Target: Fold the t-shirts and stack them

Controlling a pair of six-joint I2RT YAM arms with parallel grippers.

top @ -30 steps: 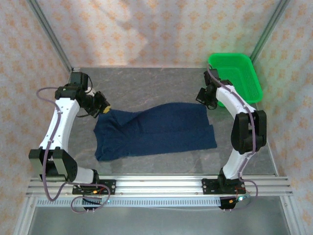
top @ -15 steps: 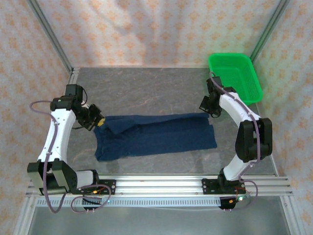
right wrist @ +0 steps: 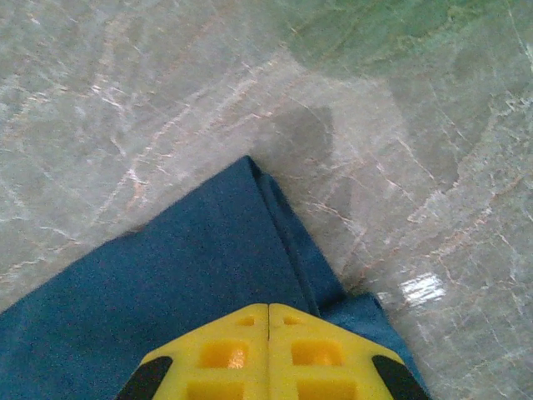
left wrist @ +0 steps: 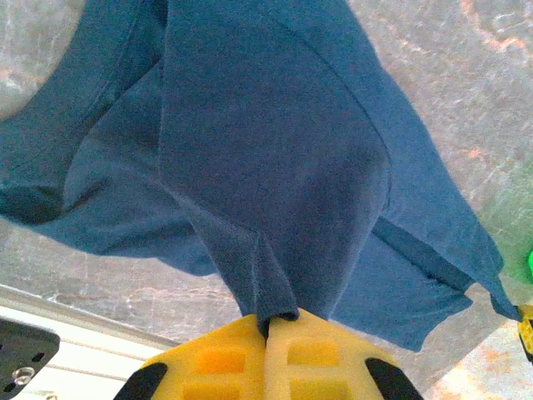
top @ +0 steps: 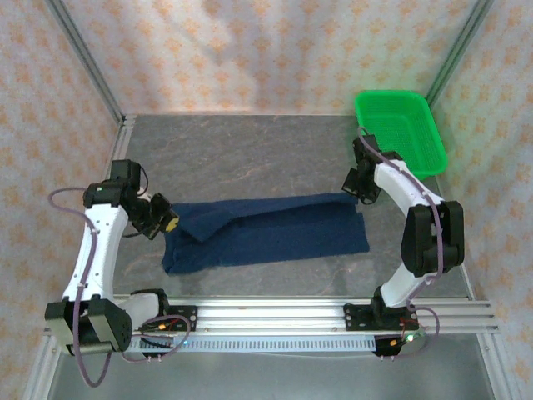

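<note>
— What has the left claw (left wrist: 271,321) got?

— Its yellow pads are pressed tight on a pinch of the navy t-shirt (left wrist: 266,167). A ridge of cloth runs away from the pinch, and the rest fans out ahead of the fingertips.

— And the right claw (right wrist: 268,310)?

— Closed as well (the pads meet with no gap). A doubled edge of the t-shirt runs in behind the right-hand pad, so it grips that corner. The cloth spreads off to one side of the tips, and the grey marbled table (right wrist: 400,167) lies bare ahead of them.

— Where does the t-shirt sit overall?

— From above, it stretches as a long band between the two claws, each holding a far corner. The part on the arm-base side of both claws lies flat. The green basket (top: 400,129) sits beyond the right claw, apart from the cloth.
</note>
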